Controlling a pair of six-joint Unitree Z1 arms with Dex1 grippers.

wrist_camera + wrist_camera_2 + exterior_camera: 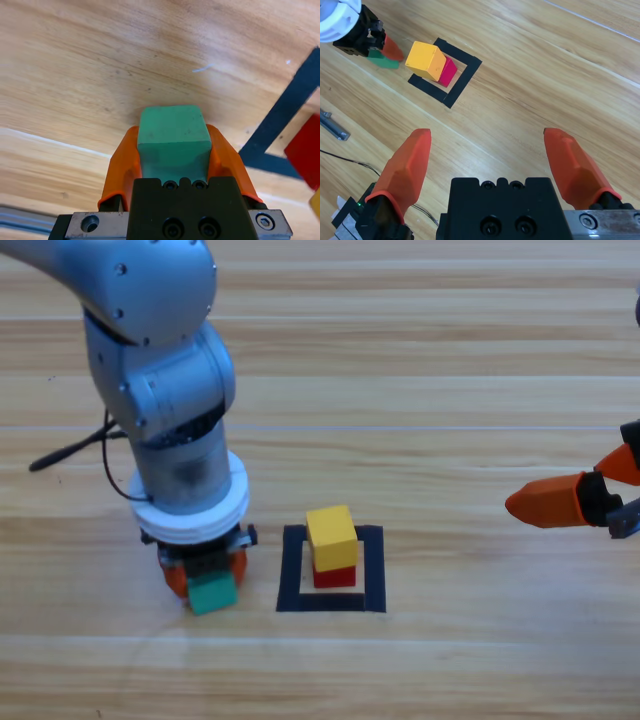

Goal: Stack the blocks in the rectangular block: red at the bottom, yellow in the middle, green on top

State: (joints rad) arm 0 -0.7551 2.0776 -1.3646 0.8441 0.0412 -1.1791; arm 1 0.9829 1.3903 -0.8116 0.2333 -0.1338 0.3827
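The yellow cube (331, 531) sits on top of the red cube (335, 576) inside the black tape outline (293, 570). Just left of the outline, my left gripper (208, 585) is shut on the green cube (212, 593), close to the table. In the left wrist view the green cube (172, 142) fills the space between the two orange jaws, with a corner of the tape outline (285, 107) and the red cube (305, 150) to its right. My right gripper (487, 150) waits at the right edge with its jaws open and nothing between them.
A black cable (70, 448) trails over the wood to the left of the left arm. The left arm's grey body (160, 360) fills the upper left of the high view. Bare wood lies between the tape outline and the right gripper (560, 502).
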